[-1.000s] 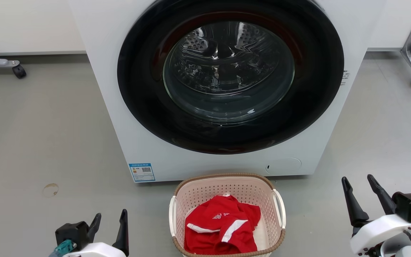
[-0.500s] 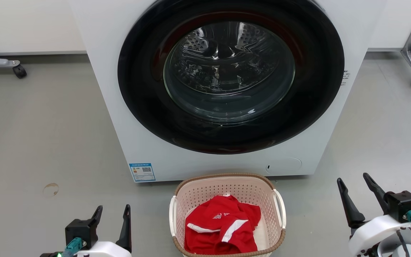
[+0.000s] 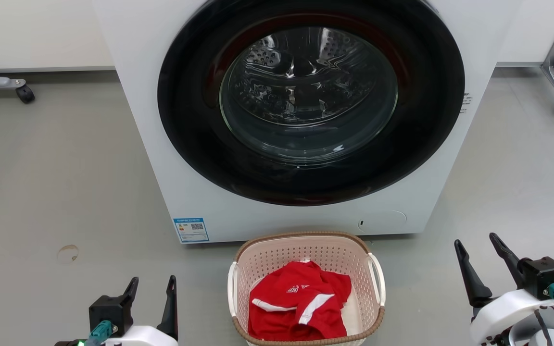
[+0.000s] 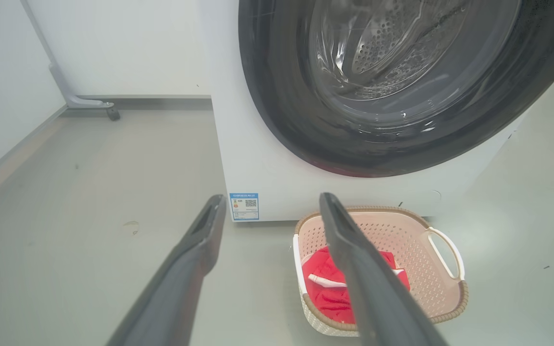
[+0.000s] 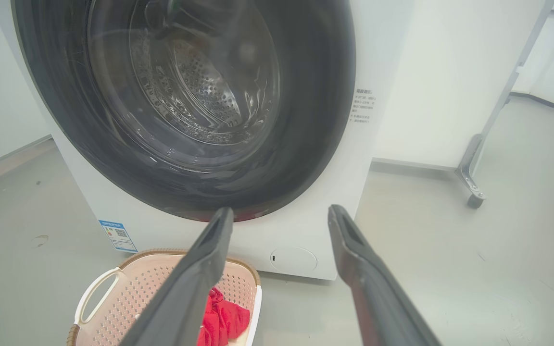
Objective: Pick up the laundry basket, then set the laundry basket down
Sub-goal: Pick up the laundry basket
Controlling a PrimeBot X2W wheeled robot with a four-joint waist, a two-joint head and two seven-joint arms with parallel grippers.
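Pre-grasp step; laundry basket on floor, just before washing machine; left gripper and right gripper both spread apart, empty, flanking it; next, probably: reach inward to the white handles.

the left gripper is edging toward the laundry basket, its spread fingers turning more upright. the right gripper is drifting slightly inward too. the head camera is tipping a touch downward.
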